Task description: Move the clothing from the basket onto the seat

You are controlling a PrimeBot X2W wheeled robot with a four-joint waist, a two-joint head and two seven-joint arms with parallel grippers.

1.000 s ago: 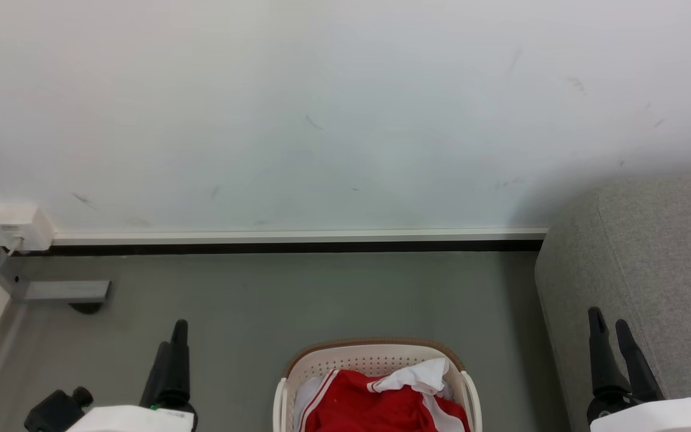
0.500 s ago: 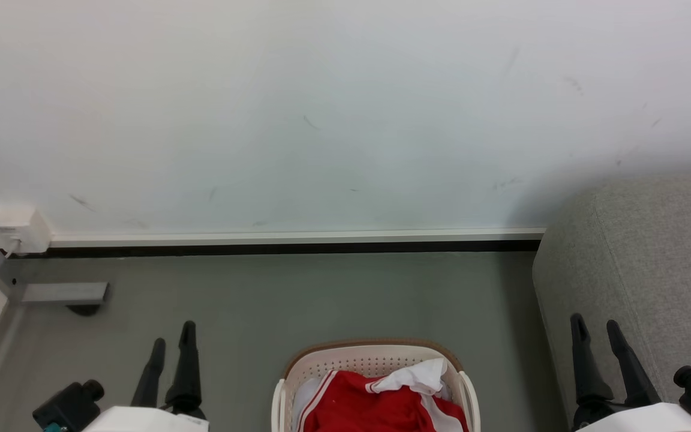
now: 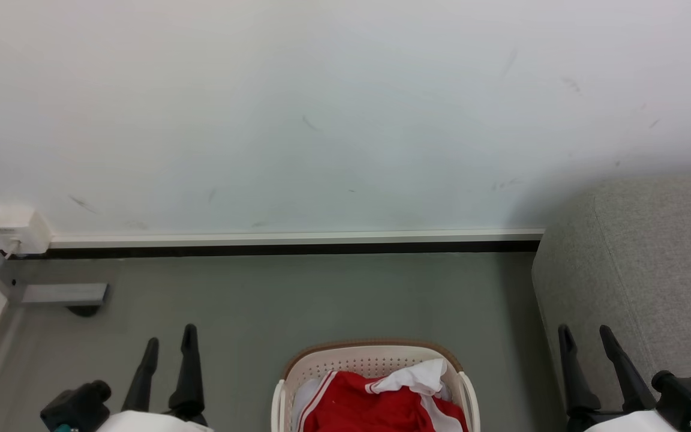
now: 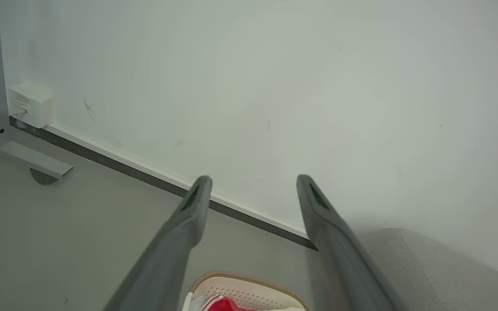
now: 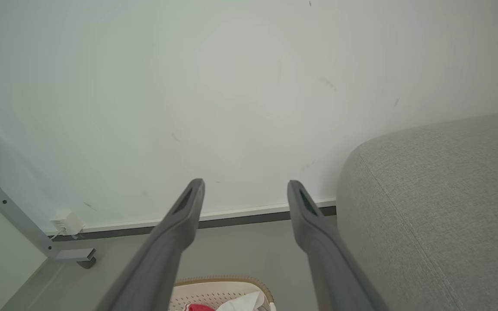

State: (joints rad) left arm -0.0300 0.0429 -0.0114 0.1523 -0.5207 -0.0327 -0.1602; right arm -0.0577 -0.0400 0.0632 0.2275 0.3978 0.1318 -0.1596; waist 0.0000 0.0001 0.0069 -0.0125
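Note:
The cream basket (image 3: pixel 375 355) with a brown rim stands on the floor at the bottom middle of the head view, holding red clothing (image 3: pixel 369 405) with white stripes and a white cloth piece (image 3: pixel 414 377). The grey seat (image 3: pixel 651 264) fills the right side. My left gripper (image 3: pixel 170 337) is open to the left of the basket, above the floor. My right gripper (image 3: pixel 584 332) is open at the seat's front edge, right of the basket. Both hold nothing. The left wrist view shows the left gripper (image 4: pixel 253 181), basket (image 4: pixel 249 287) and seat (image 4: pixel 426 268); the right wrist view shows the right gripper (image 5: pixel 244 185), basket (image 5: pixel 218 287) and seat (image 5: pixel 439 194).
A white wall (image 3: pixel 321 120) with a baseboard (image 3: pixel 291 237) runs behind the grey floor (image 3: pixel 321 300). A white socket box (image 3: pixel 15 228) and a metal leg with a foot (image 3: pixel 60 293) stand at the far left.
Both grippers have stayed at about the same height. The left one has turned so both fingers show apart. The right one has shifted left. The basket and clothing have not moved.

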